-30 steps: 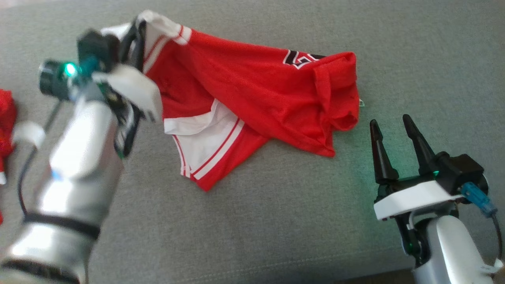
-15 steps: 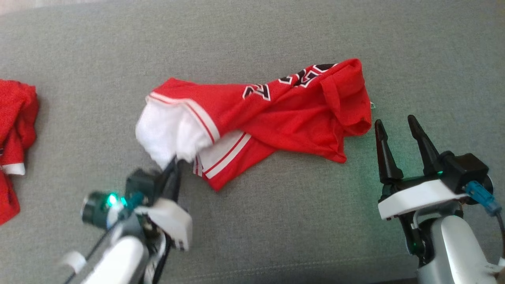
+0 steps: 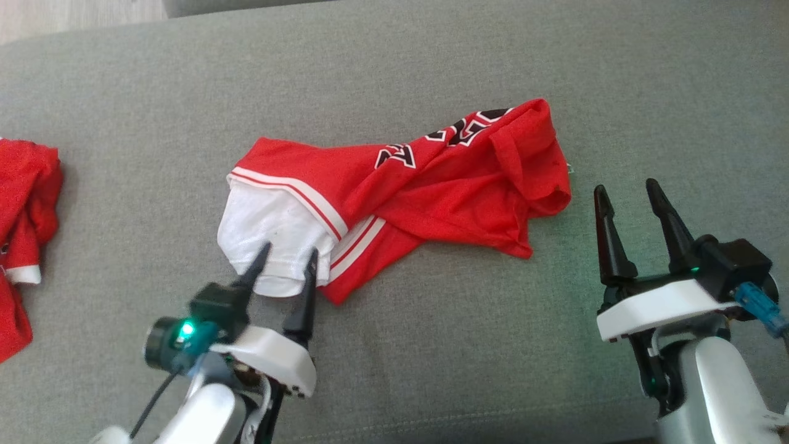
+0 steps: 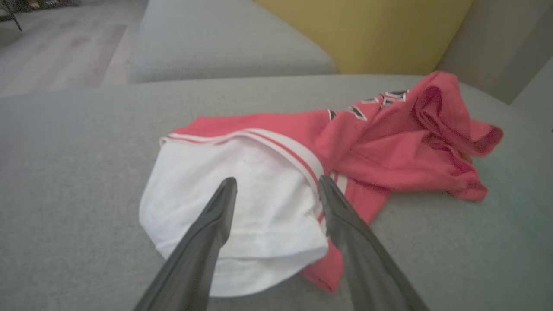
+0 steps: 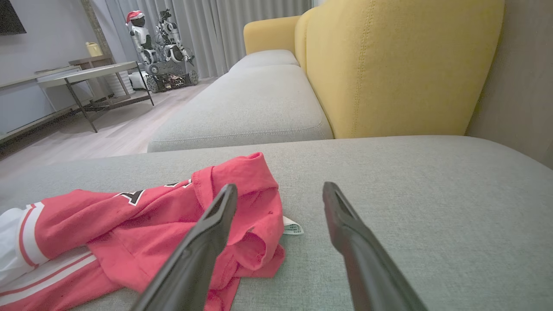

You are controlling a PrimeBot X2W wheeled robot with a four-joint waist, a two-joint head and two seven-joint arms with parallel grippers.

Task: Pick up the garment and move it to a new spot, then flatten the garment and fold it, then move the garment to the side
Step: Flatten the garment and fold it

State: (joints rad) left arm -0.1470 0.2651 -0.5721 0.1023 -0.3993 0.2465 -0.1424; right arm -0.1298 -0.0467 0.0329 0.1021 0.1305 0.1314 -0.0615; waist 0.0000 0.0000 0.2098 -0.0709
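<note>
Since half a second ago my left gripper [image 3: 290,248] has let go of the white end it was pinching; the fingers are now spread apart with nothing clamped between them. The tips sit over the near edge of that white end, and I can't tell if they touch the cloth. My right gripper [image 3: 625,185] is about where it was, low right, fingers also spread and empty, pointing past the right end of the cloth without touching it. The red jersey [image 3: 431,191] lies bunched mid-seat on the grey sofa seat [image 3: 431,357]. Its white end with red stripes is at the left near my left gripper, its black-and-white lettering along the far edge, and a folded-over red lump at the right. In the right wrist view a small white care label [image 5: 292,226] pokes out just beside that lump. A second red garment [image 3: 24,203] is heaped at the seat's left edge, well apart from the jersey. Farther back there's a yellow backrest [image 5: 389,65], then a pale wood floor [image 5: 108,129] with a table [image 5: 86,71].
</note>
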